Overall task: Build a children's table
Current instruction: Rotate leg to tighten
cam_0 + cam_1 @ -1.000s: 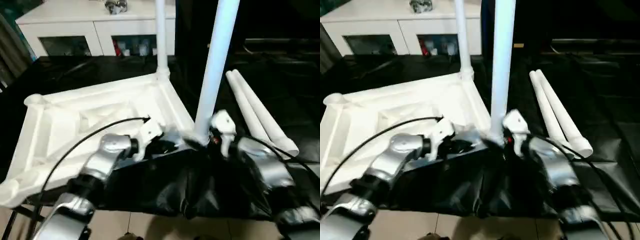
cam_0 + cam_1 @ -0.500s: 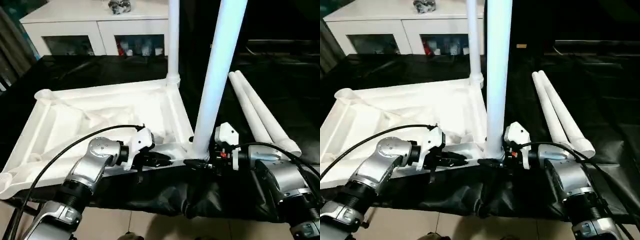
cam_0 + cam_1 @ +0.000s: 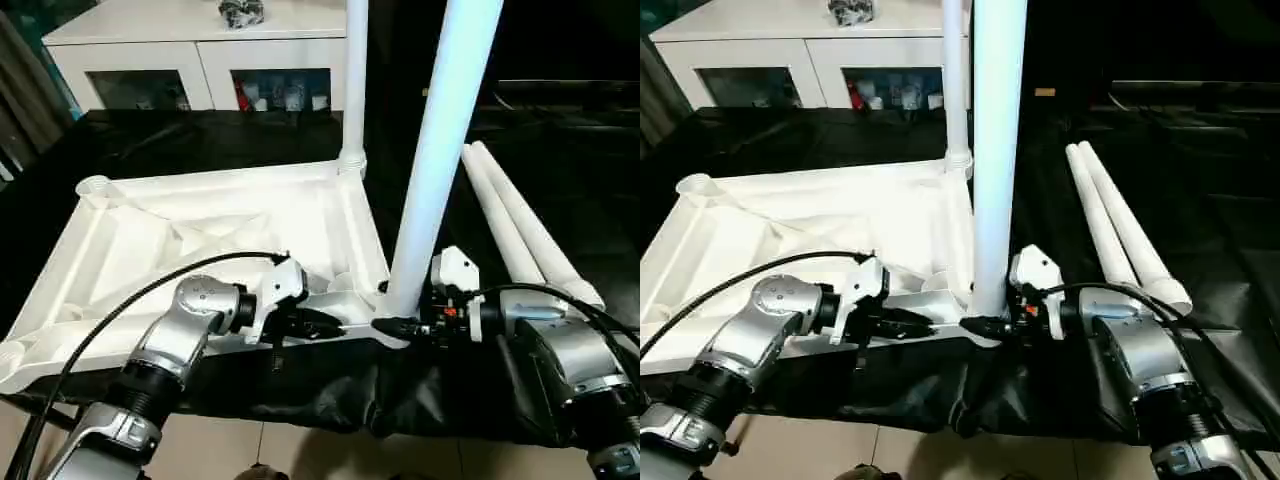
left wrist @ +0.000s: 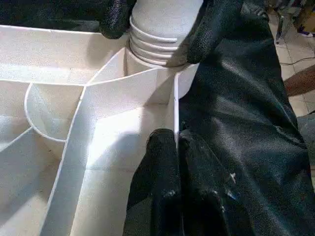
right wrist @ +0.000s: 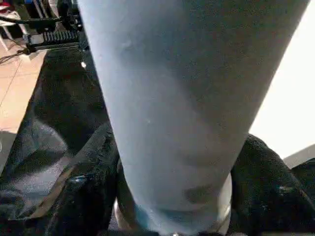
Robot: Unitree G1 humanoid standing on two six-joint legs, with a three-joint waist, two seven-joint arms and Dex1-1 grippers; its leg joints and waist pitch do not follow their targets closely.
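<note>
The white tabletop (image 3: 200,230) lies underside up on the black-covered bench. One white leg (image 3: 354,80) stands in its far right corner socket. A second leg (image 3: 440,160) stands upright in the near right socket. My right gripper (image 3: 392,325) is closed around that leg's ribbed base (image 4: 157,34), with a black finger (image 4: 216,29) pressed on either side. My left gripper (image 3: 335,325) is shut on the tabletop's near rim (image 4: 174,142), just left of that socket. Two more legs (image 3: 520,230) lie side by side on the bench to the right.
A white cabinet (image 3: 190,50) with glass doors stands behind the bench. Black cloth (image 3: 450,390) hangs over the bench's near edge below both grippers. Tiled floor (image 3: 300,450) shows under it.
My right gripper's fingers have drawn in around the near leg's base. The head view has shifted. The left gripper keeps its pinch on the rim.
</note>
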